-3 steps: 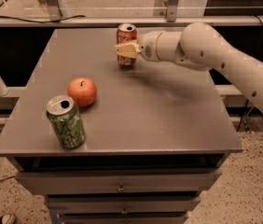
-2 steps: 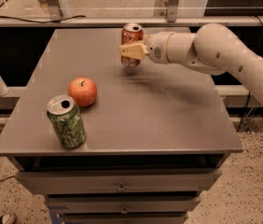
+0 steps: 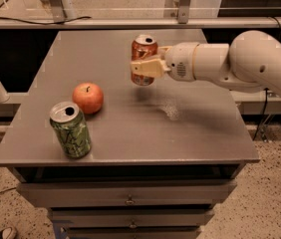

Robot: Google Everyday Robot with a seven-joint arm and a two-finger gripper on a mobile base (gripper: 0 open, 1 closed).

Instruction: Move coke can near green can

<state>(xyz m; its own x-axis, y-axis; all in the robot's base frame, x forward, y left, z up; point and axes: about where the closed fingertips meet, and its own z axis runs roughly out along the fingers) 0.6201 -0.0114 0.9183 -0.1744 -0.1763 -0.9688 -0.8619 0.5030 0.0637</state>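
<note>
Cream-coloured two-finger claw is clamped around the upright red-orange aluminium coke can, which appears lifted just off the grey metal desk, above its far middle. Toward the front left, a round red apple sits near the green can with jagged markings, both well apart from the held can.

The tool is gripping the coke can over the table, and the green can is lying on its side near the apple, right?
Not quite. The camera view shows the green can standing upright, not on its side, near the apple. The rest holds: the tool grips the coke can over the table.
</note>
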